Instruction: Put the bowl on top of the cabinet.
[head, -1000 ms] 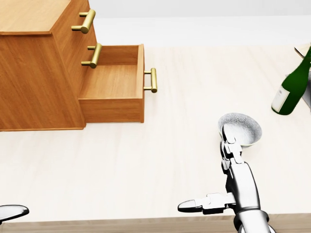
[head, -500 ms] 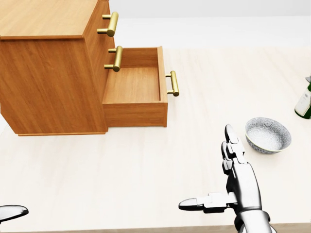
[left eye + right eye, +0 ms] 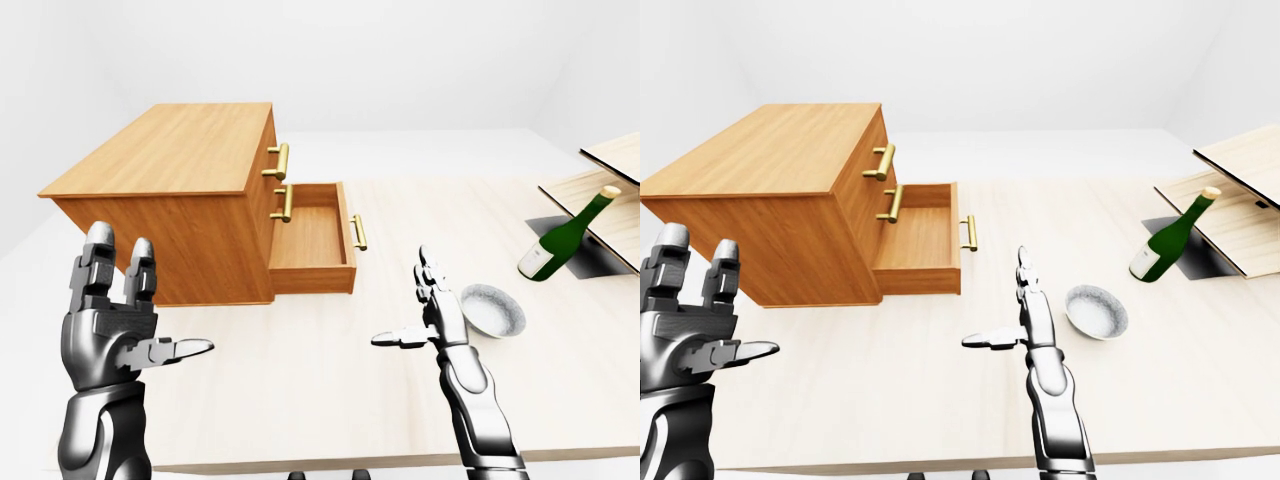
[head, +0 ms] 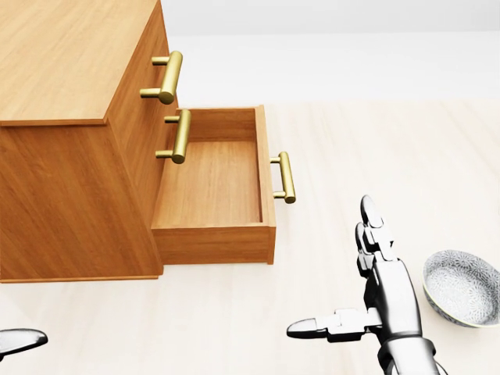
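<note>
The grey speckled bowl (image 4: 462, 287) sits upright on the pale table (image 4: 234, 328), at the head view's bottom right. My right hand (image 4: 332, 273) is open just left of the bowl, fingers straight and thumb pointing left, not touching it. At the left stands the wooden cabinet (image 3: 170, 150), its flat top bare. Its bottom drawer (image 4: 209, 183) is pulled out and holds nothing. My left hand (image 3: 150, 295) is raised and open at the left-eye view's lower left, below the cabinet's side.
A green bottle (image 3: 560, 240) leans at the table's right, by slanted wooden boards (image 3: 610, 190) and a dark patch (image 3: 590, 262). Brass handles (image 4: 286, 177) stick out from the drawer fronts. The table's near edge (image 3: 350, 462) runs along the bottom.
The camera has moved: the cabinet grew larger and slid down in the head view, the bowl drifted to the bottom right, and the bottle left that view. My right hand holds its pose.
</note>
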Controlling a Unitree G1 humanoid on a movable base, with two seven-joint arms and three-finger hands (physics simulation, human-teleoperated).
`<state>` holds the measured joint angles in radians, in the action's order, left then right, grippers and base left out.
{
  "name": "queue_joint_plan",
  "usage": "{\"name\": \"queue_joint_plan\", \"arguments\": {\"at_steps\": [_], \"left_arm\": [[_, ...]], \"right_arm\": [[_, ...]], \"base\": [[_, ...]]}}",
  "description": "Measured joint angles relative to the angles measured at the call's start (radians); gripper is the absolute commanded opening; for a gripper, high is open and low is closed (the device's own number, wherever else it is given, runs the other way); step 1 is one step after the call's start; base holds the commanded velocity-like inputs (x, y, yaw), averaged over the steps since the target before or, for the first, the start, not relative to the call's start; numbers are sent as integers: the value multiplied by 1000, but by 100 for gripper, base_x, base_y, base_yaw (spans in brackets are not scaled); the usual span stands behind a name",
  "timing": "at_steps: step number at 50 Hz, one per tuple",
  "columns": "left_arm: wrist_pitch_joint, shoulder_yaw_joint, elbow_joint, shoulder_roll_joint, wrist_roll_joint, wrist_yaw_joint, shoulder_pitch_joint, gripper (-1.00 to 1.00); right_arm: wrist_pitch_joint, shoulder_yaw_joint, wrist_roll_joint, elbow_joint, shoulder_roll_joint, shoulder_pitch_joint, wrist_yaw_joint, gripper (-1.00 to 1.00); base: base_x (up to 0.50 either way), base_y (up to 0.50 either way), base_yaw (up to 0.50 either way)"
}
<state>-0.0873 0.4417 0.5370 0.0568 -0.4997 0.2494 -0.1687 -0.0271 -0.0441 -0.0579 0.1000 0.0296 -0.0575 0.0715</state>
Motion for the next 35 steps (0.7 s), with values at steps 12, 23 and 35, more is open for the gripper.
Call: {"name": "queue_joint_plan", "arguments": {"at_steps": [12, 23, 35], "left_arm": [[0, 2, -1, 1, -2, 2, -3, 100], [0, 1, -2, 3, -3, 0, -2, 100], [0, 4, 14, 1, -5, -1, -6, 100]], "right_arm": [[-11, -1, 4, 3, -3, -5, -6, 100], [-60, -30, -6, 125, 5, -96, -2, 100], [-60, -132, -183, 487, -8, -247, 129, 100]], "base": [[33, 0, 0], [0, 0, 0], [0, 0, 0]]}}
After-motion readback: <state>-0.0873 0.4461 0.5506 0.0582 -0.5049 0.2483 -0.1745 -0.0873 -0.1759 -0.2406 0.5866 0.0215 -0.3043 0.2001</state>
